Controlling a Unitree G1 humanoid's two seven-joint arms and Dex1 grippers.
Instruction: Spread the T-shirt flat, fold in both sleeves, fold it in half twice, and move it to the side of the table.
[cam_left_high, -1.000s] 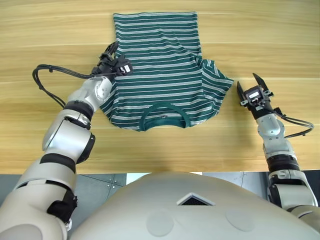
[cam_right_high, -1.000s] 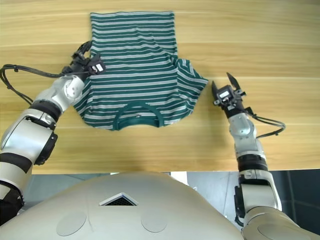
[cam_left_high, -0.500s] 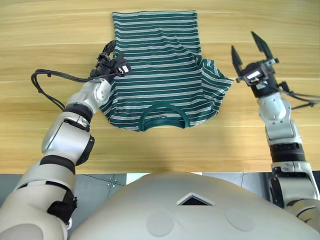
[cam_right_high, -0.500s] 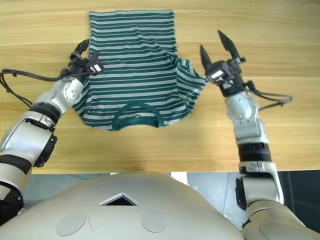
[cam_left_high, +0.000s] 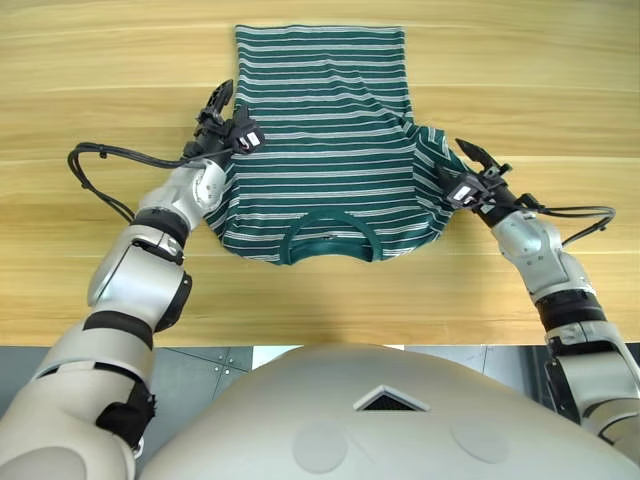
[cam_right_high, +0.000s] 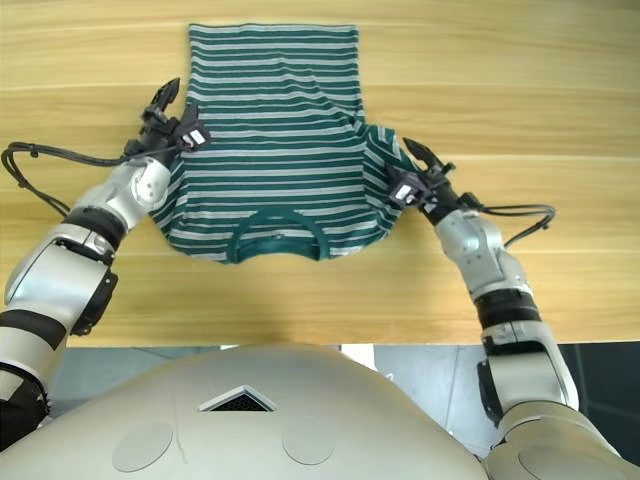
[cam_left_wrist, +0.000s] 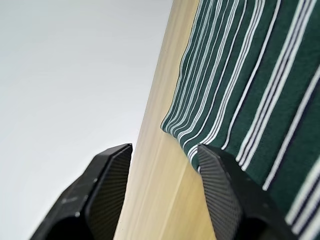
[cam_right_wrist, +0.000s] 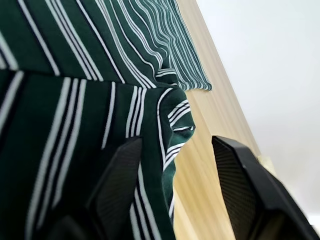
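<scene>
T-shirt flat on the table, left side apparently folded in (right sleeve sticks out); both halvings and the move remain. Fingers spread on left gripper and right gripper, at its edges.

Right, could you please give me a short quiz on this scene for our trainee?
1. Which sleeve of the T-shirt sticks out sideways? A: the robot's left; B: the robot's right.
2. Fill in: the collar lies at the end ___ the robot.
3. True or false: the right gripper is shut.
Key: 1 B, the right sleeve; 2 nearest; 3 false, the right gripper is open at that sleeve's edge.
</scene>
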